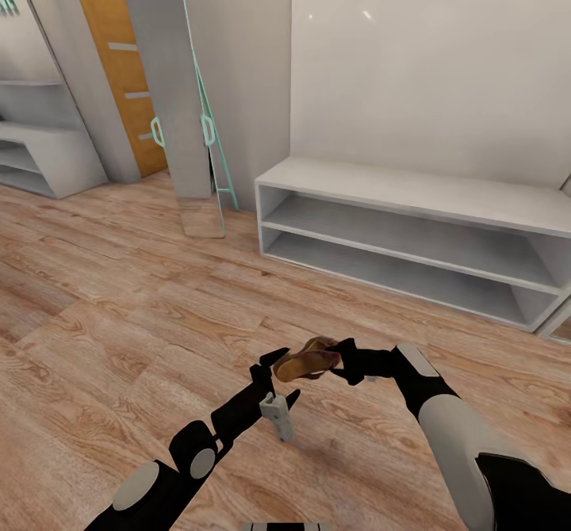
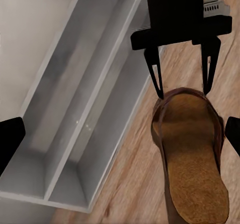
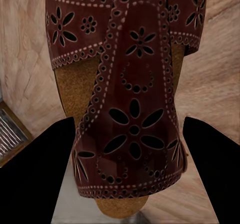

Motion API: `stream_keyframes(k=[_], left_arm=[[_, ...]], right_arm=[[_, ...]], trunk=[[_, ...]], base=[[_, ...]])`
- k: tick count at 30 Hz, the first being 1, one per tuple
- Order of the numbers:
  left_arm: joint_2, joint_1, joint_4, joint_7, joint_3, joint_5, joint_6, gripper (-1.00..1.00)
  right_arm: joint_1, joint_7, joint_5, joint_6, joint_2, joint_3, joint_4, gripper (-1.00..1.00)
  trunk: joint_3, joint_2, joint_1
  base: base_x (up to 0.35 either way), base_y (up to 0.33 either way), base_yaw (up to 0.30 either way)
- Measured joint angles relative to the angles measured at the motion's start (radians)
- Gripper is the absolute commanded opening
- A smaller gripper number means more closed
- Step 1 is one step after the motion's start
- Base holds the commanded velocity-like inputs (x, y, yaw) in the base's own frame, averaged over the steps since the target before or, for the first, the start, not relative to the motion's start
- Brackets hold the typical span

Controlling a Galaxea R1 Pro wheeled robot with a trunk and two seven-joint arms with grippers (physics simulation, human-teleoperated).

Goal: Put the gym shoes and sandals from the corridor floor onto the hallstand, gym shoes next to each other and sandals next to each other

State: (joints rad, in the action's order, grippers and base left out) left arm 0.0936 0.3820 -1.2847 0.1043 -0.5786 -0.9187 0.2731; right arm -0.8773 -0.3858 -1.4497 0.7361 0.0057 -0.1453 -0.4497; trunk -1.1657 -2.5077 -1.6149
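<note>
One brown sandal [image 1: 305, 361] with a tan insole and dark perforated strap hangs just above the corridor floor [image 1: 119, 317], in front of the hallstand [image 1: 396, 182]. My right gripper [image 1: 339, 361] is shut on one end of it; its black fingers [image 3: 45, 174] flank the strap [image 3: 130, 108]. In the left wrist view the right gripper's fingers [image 2: 156, 76] pinch the sandal [image 2: 192, 154]. My left gripper [image 1: 274, 374] stands open right beside the sandal's other end, not gripping it. The gym shoes are out of view.
The hallstand's two low shelves [image 2: 75, 108] are bare. A tall mirror [image 1: 170, 95] leans against the wall left of it, by an orange door [image 1: 111, 55]. Another pale shelf unit [image 1: 40, 150] stands at the far left. Wood floor spreads to the left.
</note>
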Motion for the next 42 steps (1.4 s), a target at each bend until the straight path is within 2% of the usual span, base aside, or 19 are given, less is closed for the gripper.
stream_keyframes(k=[5,12,27,42], left_arm=[[0.0,0.0,0.0,0.0,0.009,0.0,0.0,1.0],[0.0,0.0,0.001,0.001,0.012,0.0,0.0,1.0],[0.0,0.0,0.07,0.002,0.001,0.006,0.0,1.0],[0.001,0.0,0.192,-0.002,0.003,0.006,0.002,1.0]], right_arm=[[0.0,0.001,0.002,0.07,0.008,0.0,0.01,-1.0],[0.0,0.002,0.002,0.103,0.012,0.0,0.015,-1.0],[0.0,0.002,0.002,0.109,0.013,-0.002,0.016,-1.0],[0.0,0.002,0.002,0.109,0.013,0.0,0.016,-1.0]], trunk=[[0.0,0.0,0.0],[0.0,0.0,0.0],[0.0,0.0,0.0],[0.0,0.0,0.0]], base=[[0.0,0.0,0.0],[0.0,0.0,0.0],[0.0,0.0,0.0],[0.0,0.0,0.0]])
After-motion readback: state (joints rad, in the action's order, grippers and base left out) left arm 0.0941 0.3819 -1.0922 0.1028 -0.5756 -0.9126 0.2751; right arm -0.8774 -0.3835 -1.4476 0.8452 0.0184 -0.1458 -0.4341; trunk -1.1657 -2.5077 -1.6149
